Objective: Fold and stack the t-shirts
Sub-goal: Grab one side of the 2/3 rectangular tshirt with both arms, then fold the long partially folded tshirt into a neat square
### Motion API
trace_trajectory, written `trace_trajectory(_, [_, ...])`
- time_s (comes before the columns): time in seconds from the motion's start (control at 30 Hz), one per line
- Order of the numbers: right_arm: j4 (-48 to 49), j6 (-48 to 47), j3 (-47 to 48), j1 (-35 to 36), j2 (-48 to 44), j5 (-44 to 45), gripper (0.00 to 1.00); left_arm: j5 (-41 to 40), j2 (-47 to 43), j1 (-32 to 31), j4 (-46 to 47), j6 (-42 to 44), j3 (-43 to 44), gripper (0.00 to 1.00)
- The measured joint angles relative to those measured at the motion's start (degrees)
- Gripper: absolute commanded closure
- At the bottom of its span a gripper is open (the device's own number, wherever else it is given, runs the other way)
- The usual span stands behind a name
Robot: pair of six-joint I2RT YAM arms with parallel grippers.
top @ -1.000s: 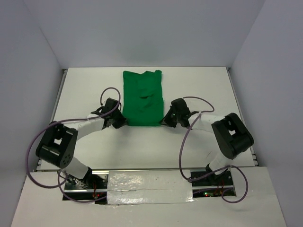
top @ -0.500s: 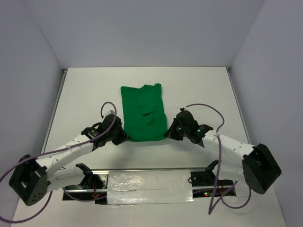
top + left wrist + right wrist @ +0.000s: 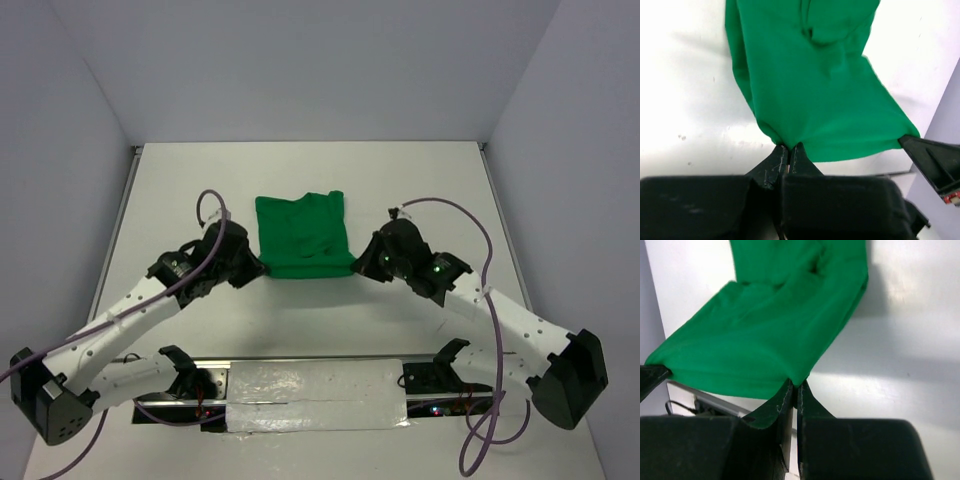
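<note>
Hem's swung forward since last look: t-shirt (image 3: pixel 300 235) half-fold underway.
Left fingers (image 3: pixel 786 154) and right fingers (image 3: pixel 792 390) pinch its near corners; next, I'd lower the hem onto the collar end.

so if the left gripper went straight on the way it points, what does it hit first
The shirt: the left gripper is shut on its near corner, and the cloth spreads straight ahead of it to the top of the wrist view. Nothing else comes first, as far as that view shows.

left gripper (image 3: pixel 788 150), right gripper (image 3: pixel 795 386) pinched closed
</note>
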Motion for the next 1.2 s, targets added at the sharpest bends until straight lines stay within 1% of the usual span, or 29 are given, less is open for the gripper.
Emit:
trace_trajectory(0.1, [-0.3, -1.7, 5.2, -0.4, 3.6, 2.0, 1.00, -2.1, 4.5, 2.1, -1.3, 2.4, 7.0, 1.00])
trace_trajectory(0.2, [0.6, -3.3, 10.1, -2.2, 7.8, 2.8, 1.00, -2.5, 10.1, 6.2, -1.1, 5.2, 13.6, 1.00])
trace_trajectory(0.3, [2.2, -4.9, 15.2, -4.4, 13.9, 2.9, 1.00, -2.2, 15.8, 9.6, 0.3, 8.2, 18.5, 1.00])
trace_trajectory(0.4, [3.2, -6.3, 19.9, -6.4, 20.2, 2.7, 1.00, -1.3, 24.0, 13.0, 1.7, 10.4, 24.1, 1.00])
trace_trajectory(0.43, [3.6, -6.8, 22.5, -7.3, 24.3, 2.6, 1.00, -0.9, 26.5, 14.0, 2.4, 11.3, 25.5, 1.00])
trace_trajectory(0.5, [4.1, -7.5, 25.8, -8.5, 29.1, 2.4, 1.00, 0.0, 31.4, 16.0, 3.1, 12.7, 28.4, 1.00])
trace_trajectory(0.67, [4.3, -8.5, 32.3, -10.8, 38.5, 0.8, 1.00, 2.0, 42.1, 19.3, 4.6, 14.4, 35.5, 1.00])
trace_trajectory(0.77, [4.2, -9.0, 38.0, -12.4, 44.2, -0.3, 0.97, 2.7, 48.3, 20.3, 4.5, 15.8, 41.4, 1.00])
trace_trajectory(0.83, [4.0, -9.3, 41.6, -13.2, 47.6, -0.6, 0.90, 3.0, 52.0, 20.9, 4.4, 16.2, 45.3, 0.99])
trace_trajectory(0.87, [3.7, -9.4, 43.6, -13.5, 49.5, -1.1, 0.86, 3.1, 54.0, 21.2, 4.4, 16.9, 47.5, 0.94])
trace_trajectory(0.9, [3.6, -9.4, 45.3, -13.8, 51.2, -1.5, 0.76, 3.1, 55.5, 21.4, 4.6, 17.1, 48.9, 0.88])
trace_trajectory(0.93, [3.3, -9.2, 47.4, -14.1, 53.1, -2.0, 0.67, 3.1, 57.1, 21.8, 4.9, 17.4, 50.1, 0.75])
trace_trajectory(0.97, [2.9, -9.4, 49.4, -14.4, 55.0, -2.5, 0.58, 3.0, 58.2, 22.2, 5.0, 17.7, 50.8, 0.64])
trace_trajectory(1.0, [2.1, -9.5, 52.2, -14.5, 57.3, -3.1, 0.43, 3.1, 59.4, 22.6, 5.0, 17.8, 51.5, 0.34])
trace_trajectory(1.03, [1.7, -9.5, 55.4, -14.7, 60.0, -3.7, 0.37, 3.1, 60.8, 23.0, 4.9, 18.1, 52.4, 0.22])
trace_trajectory(1.1, [0.8, -10.1, 60.0, -14.9, 63.8, -4.4, 0.35, 3.2, 64.3, 24.0, 3.8, 18.6, 56.0, 0.10])
trace_trajectory(1.13, [0.6, -10.3, 61.2, -14.9, 64.9, -4.6, 0.34, 3.1, 66.3, 24.5, 3.2, 18.9, 58.3, 0.08])
trace_trajectory(1.2, [0.3, -10.4, 60.8, -15.0, 65.1, -5.0, 0.35, 2.7, 68.3, 25.1, 3.0, 19.5, 60.5, 0.05])
